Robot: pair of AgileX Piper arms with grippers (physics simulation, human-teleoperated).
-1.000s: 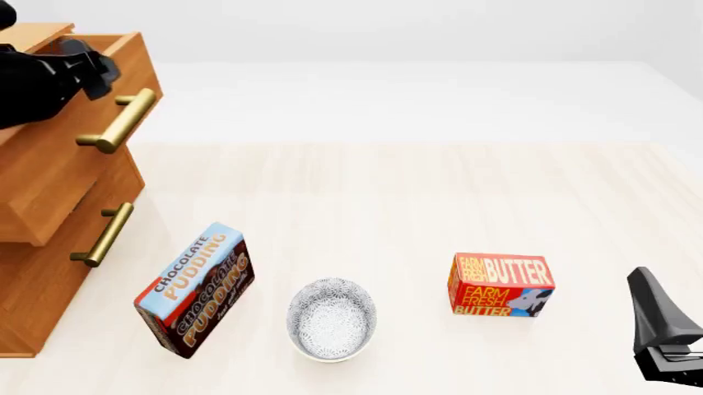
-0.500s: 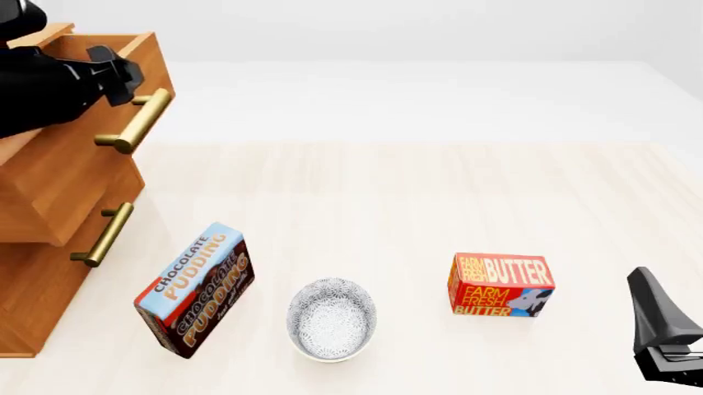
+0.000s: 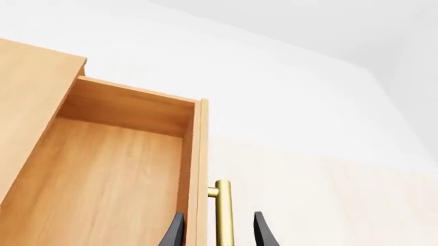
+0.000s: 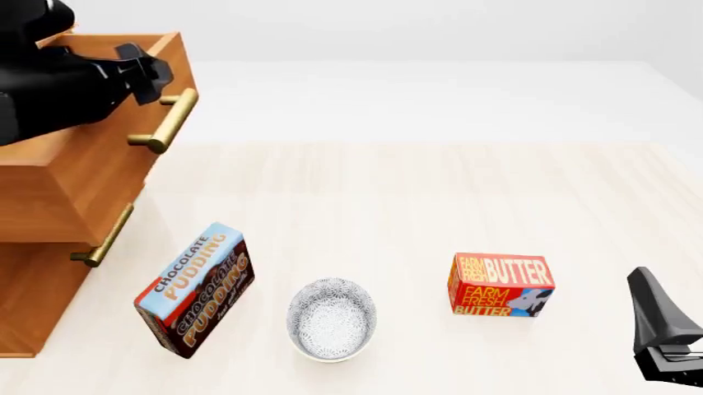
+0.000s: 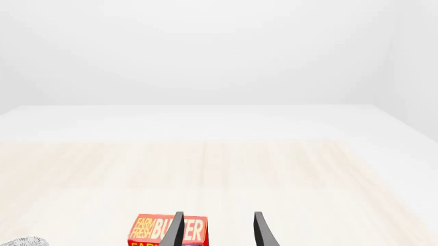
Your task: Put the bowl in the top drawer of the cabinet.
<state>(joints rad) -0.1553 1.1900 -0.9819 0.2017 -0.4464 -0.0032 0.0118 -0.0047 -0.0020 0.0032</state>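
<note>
Top drawer [image 4: 82, 169] is pulled out over the lower one, its inside bare wood in my left wrist view, open from above. My left gripper [image 4: 148, 74] sits at the top edge of its front, one finger inside the drawer, arm lying over the drawer's near part. Bowl [image 4: 332, 318] has the pudding box [image 4: 196, 288] just beside it on the cabinet side; butter box [image 4: 501, 285] stands apart on the other side. The pudding box stands between bowl and drawer. My right gripper [image 4: 664, 329] hangs near the butter box.
</note>
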